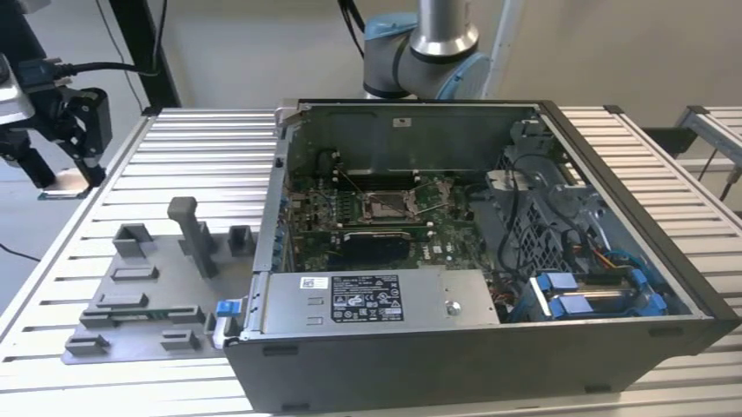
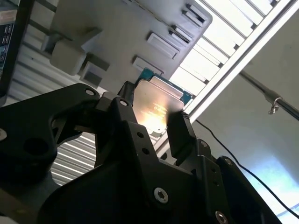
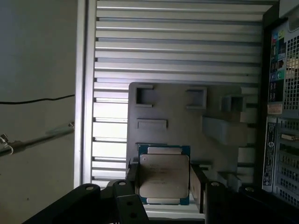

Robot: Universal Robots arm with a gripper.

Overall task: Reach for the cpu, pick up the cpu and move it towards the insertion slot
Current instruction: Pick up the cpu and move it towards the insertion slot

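The cpu [image 3: 164, 179] is a small square chip with a pale silver top. It sits clamped between my two black fingers [image 3: 132, 179] in both wrist views, so my gripper [image 3: 164, 183] is shut on it. In the second wrist view the cpu [image 2: 156, 103] glints between the fingers of the gripper [image 2: 152, 117]. In the exterior view the gripper [image 1: 61, 174] hangs over the table's edge at that view's far left, with the pale cpu [image 1: 69, 186] at its tips. The insertion slot [image 1: 388, 205], a metal-framed socket on the green board, lies inside the open computer case, well off towards that view's right.
A grey fixture plate [image 1: 151, 291] with raised blocks and a tall post [image 1: 189, 228] lies on the slatted table [image 1: 197, 148] between gripper and case. The case walls [image 1: 281, 187] rise around the board. A black rectangle [image 1: 371, 248] sits just in front of the slot. The plate [image 3: 177, 116] lies below the chip.
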